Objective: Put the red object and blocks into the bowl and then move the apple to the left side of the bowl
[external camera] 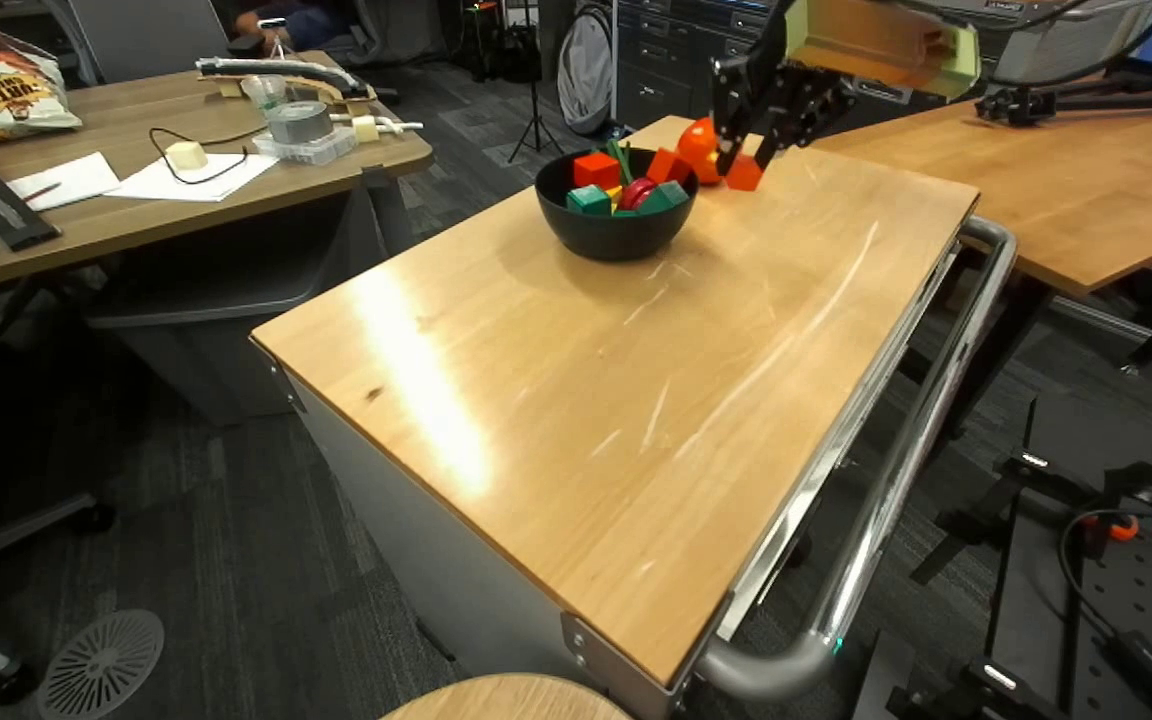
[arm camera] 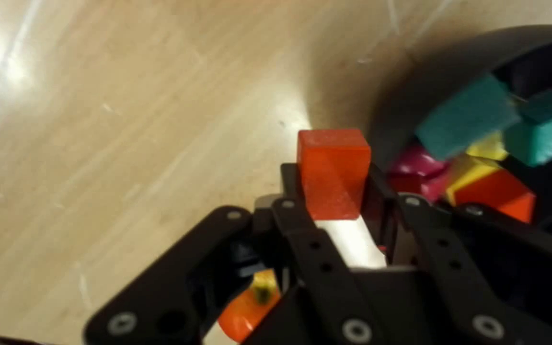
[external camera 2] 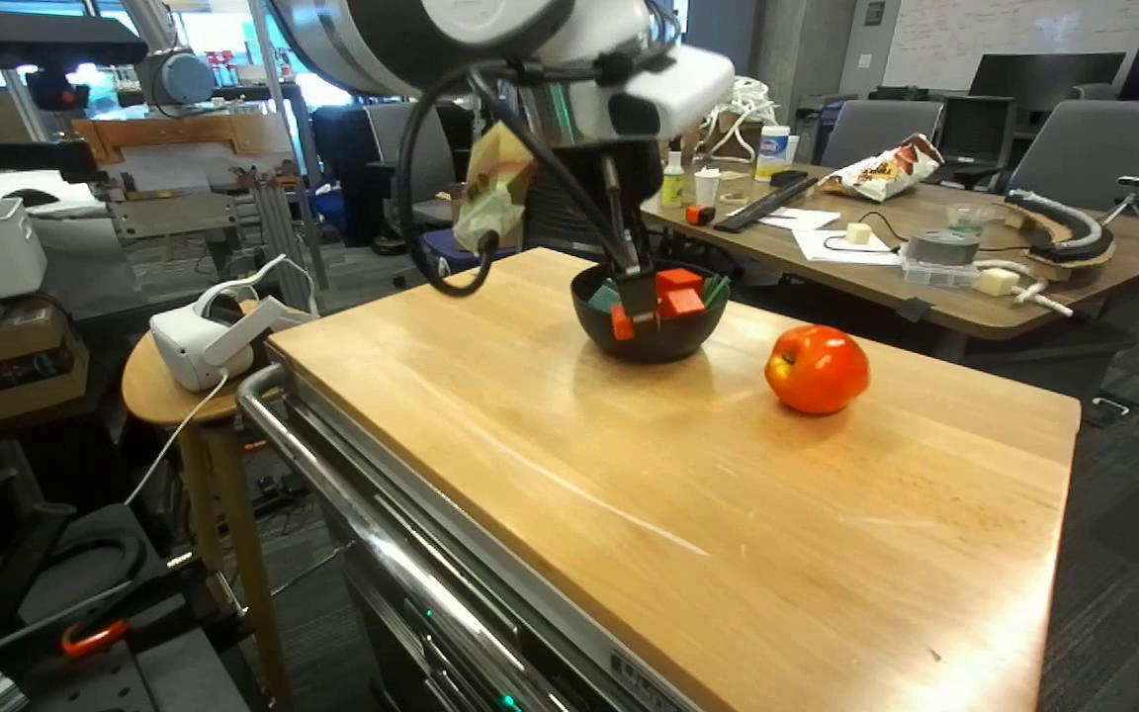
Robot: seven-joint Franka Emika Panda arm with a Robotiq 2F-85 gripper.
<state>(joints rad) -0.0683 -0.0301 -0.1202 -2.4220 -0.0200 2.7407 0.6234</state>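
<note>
Just beside the black bowl [external camera: 611, 237], our claw [arm camera: 333, 186] pinches a red-orange block [arm camera: 335, 167] that we judge light, stiff and rather smooth, best held across two opposite flat sides.

- In an exterior view: high, well back over the tabletop [external camera: 556, 370], bowl [external camera: 616, 238] at twelve o'clock.
- In an exterior view: slanting down, desk [external camera 2: 925, 211] at two.
- Wrist view: close overhead, facing down, bowl at three.
- Both exterior views share tabletop, bowl, desk.
</note>
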